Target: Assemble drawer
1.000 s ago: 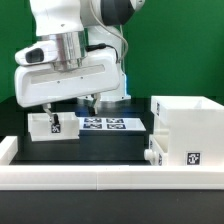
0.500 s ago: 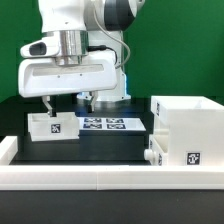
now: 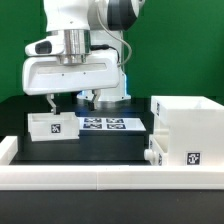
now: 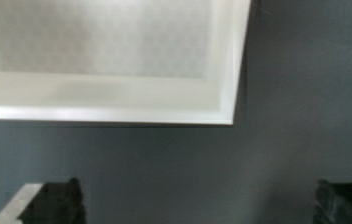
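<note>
Closest to my exterior camera, a low white rail (image 3: 80,178) runs across the front of the black surface (image 3: 105,147). Just behind it, on the exterior view's right, stands the drawer's tall boxy white shell (image 3: 185,125). It is open at the top, with a black-and-white square tag (image 3: 193,157) on its front face. On the exterior view's left, a little farther back, one small open-topped white tray (image 3: 40,122) sits on the surface, well apart from the shell, and it also carries a tag. Between the two and slightly behind them, the marker board (image 3: 105,124) lies flat. The gripper (image 3: 68,99) hangs behind the tray without touching it, its two fingers (image 3: 49,100) spread apart and holding nothing. Through the wrist camera I look down on the tray (image 4: 111,60), seeing its pale floor and white rim. The two dark fingertips (image 4: 48,203) are wide apart over bare dark surface (image 4: 173,160), clear of the tray. Farthest back, the white arm (image 3: 80,30) rises against a green backdrop (image 3: 190,50).
</note>
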You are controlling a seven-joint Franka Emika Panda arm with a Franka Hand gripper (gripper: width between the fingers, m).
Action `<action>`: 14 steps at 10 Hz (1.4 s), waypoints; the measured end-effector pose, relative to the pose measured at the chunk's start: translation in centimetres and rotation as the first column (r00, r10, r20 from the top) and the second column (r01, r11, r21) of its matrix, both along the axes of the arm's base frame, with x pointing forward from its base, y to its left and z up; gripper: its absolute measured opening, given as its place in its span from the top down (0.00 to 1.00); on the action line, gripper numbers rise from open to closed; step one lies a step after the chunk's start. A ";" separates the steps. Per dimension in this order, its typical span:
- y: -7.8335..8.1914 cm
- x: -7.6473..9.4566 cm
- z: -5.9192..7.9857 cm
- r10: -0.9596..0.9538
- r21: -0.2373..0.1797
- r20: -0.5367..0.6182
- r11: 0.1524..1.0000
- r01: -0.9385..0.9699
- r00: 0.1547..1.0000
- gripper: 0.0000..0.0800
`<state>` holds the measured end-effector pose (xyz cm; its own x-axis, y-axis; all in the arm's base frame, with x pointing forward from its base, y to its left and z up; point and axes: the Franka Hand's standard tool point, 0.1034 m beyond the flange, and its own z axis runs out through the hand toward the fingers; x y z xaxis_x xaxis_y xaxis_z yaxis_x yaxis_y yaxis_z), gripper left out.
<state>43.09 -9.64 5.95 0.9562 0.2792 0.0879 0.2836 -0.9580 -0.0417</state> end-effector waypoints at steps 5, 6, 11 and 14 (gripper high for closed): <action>-1.4 -4.8 -1.4 -0.013 -0.036 0.023 0.999 0.014 1.000 0.19; -1.6 -5.6 -2.0 -0.019 -0.035 0.017 0.999 0.019 1.000 0.19; -0.9 -7.5 -5.3 -0.026 -0.021 -0.002 0.999 0.026 1.000 0.19; -0.8 -7.6 -5.5 -0.025 -0.020 -0.005 0.999 0.025 1.000 0.19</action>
